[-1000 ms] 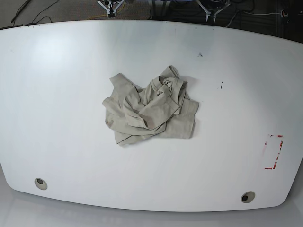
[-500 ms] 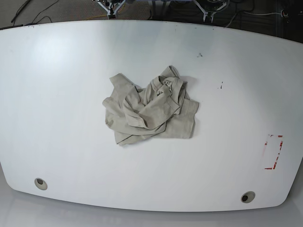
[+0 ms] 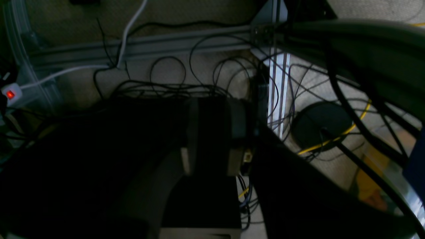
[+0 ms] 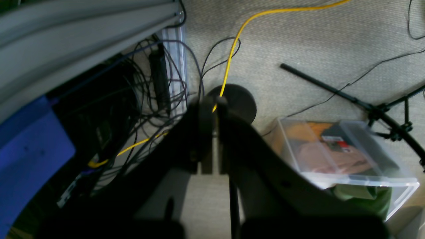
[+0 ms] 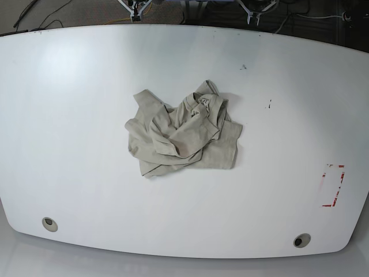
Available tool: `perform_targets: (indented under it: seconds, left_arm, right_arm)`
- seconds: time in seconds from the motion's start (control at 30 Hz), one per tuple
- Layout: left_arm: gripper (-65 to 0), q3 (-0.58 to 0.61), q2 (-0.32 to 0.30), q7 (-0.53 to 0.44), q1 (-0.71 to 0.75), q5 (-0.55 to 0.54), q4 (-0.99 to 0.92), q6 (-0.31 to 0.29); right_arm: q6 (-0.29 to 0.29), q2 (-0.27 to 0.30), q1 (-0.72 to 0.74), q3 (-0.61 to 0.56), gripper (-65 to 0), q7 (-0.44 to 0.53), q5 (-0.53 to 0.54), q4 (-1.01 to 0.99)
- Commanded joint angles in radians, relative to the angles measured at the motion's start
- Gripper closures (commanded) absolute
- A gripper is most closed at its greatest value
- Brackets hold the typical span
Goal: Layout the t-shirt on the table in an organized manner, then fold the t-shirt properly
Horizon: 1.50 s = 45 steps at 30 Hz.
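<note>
At the near rim of the tabletop (image 5: 173, 248) sit two grommet holes (image 5: 49, 224). Toward the middle lies the t-shirt (image 5: 183, 130), bunched, collar label at one o'clock. A blind grab could catch several layers and tangle it further. Beyond twelve o'clock both arms hang over the floor, well apart from it: right fingers (image 4: 215, 105) closed and empty, left fingers (image 3: 212, 132) too dark to judge.

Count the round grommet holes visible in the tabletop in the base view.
2. One grommet hole sits near the table's front-left corner, the other near the front-right corner. The crumpled t-shirt could hide another beneath it.
</note>
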Motion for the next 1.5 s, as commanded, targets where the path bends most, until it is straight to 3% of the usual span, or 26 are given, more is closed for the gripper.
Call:
perform_targets:
  seconds: [0.0, 1.13, 1.37, 1.47]
  left_arm:
    - [-12.6, 0.001, -0.004, -0.009, 0.006, 0.0, 0.007, 0.006]
    - [-13.4, 0.004, 0.004, 0.001, 0.031, 0.002, 0.004, 0.012]
    - [-13.4, 0.002, 0.006, -0.012, 0.08, 0.002, 0.07, 0.012]
    - [-13.5, 0.001, 0.007, -0.028, 0.109, 0.002, 0.107, 0.012]
  right_arm:
    - [0.006, 0.003, -0.001, 0.005, -1.5, 0.0, 0.003, 0.004]
    - [0.001, -0.003, 0.005, 0.005, -2.1, 0.002, 0.003, 0.0]
    - [-0.004, -0.004, -0.053, 0.007, -2.4, 0.016, 0.003, 0.066]
    - [-0.006, -0.006, -0.09, 0.007, -5.4, 0.017, 0.003, 0.118]
